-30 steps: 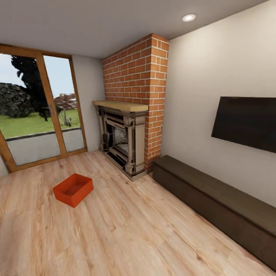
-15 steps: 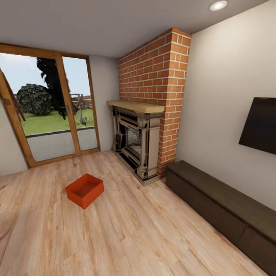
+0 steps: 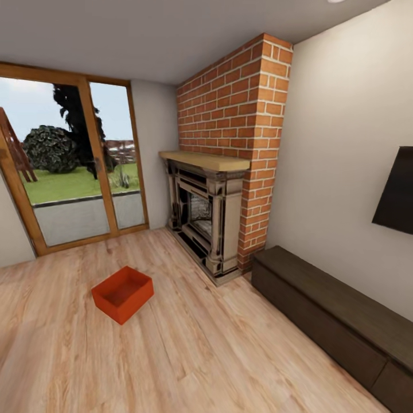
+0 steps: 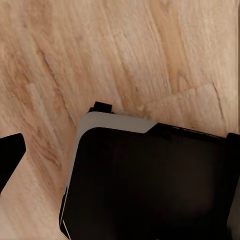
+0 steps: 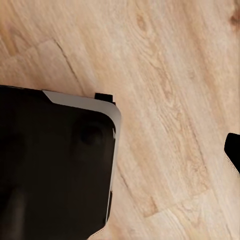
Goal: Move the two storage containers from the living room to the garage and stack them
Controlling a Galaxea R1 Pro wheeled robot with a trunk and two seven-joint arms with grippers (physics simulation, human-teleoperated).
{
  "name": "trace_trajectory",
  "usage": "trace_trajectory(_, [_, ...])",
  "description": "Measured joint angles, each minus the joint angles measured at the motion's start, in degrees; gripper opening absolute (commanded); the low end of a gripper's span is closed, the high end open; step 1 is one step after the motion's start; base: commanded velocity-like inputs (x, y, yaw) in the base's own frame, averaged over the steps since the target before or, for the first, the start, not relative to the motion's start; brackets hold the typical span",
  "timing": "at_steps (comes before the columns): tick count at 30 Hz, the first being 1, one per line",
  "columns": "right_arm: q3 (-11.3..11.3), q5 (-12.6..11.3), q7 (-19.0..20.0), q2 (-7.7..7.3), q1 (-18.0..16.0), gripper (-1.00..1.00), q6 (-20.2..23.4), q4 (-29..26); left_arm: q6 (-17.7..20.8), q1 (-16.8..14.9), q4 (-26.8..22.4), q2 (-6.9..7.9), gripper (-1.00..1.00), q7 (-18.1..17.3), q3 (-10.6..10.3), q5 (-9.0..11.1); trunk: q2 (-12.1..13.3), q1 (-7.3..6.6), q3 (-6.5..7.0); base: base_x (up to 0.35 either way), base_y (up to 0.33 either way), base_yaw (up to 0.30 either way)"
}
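Observation:
One orange-red storage container (image 3: 123,293) lies open-topped on the light wood plank floor of the living room, left of centre in the head view, between the glass doors and the fireplace. It is several steps ahead of me, with nothing touching it. In the left wrist view my left gripper (image 4: 122,155) hangs over my dark base, one black fingertip (image 4: 10,159) far out at the picture's edge. My right gripper (image 5: 120,152) hangs likewise, its fingertip (image 5: 233,151) at the opposite edge. Both hold nothing.
A red-brick fireplace (image 3: 209,215) with a wooden mantel stands ahead. A long dark low cabinet (image 3: 327,318) runs along the right wall under a black TV (image 3: 397,198). Wood-framed glass doors (image 3: 69,172) close the far left. Bare wood floor lies between me and the container.
The whole view has swung left and drawn a little closer: the fireplace and TV slid right and more of the glass doors shows. The container itself lies where it was.

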Motion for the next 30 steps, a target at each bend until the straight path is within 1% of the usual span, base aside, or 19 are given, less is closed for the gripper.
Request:
trace_trajectory(13, [-0.02,-0.01,-0.09,0.16,0.0,1.0,-0.06,0.0,0.0,0.0,0.0,0.0,1.0,0.0,0.0,0.01,0.0,0.0,0.0,0.329,0.0,0.01])
trace_trajectory(16, [-0.07,-0.02,-0.09,-0.13,-0.01,1.0,-0.14,0.0,0.0,0.01,-0.01,0.0,1.0,0.0,0.01,0.01,0.0,0.0,0.0,0.329,0.0,0.202])
trace_trajectory(22, [-0.1,0.0,-0.09,-0.18,-0.01,1.0,-0.23,0.0,-0.04,0.01,-0.01,0.05,1.0,0.0,0.0,0.01,0.0,0.0,0.0,0.307,0.0,0.25])
trace_trajectory(30, [-0.11,-0.02,-0.1,-0.23,0.0,1.0,-0.25,0.0,-0.13,0.01,-0.04,0.06,1.0,0.0,0.0,0.0,0.0,0.03,0.0,0.06,0.0,0.266])
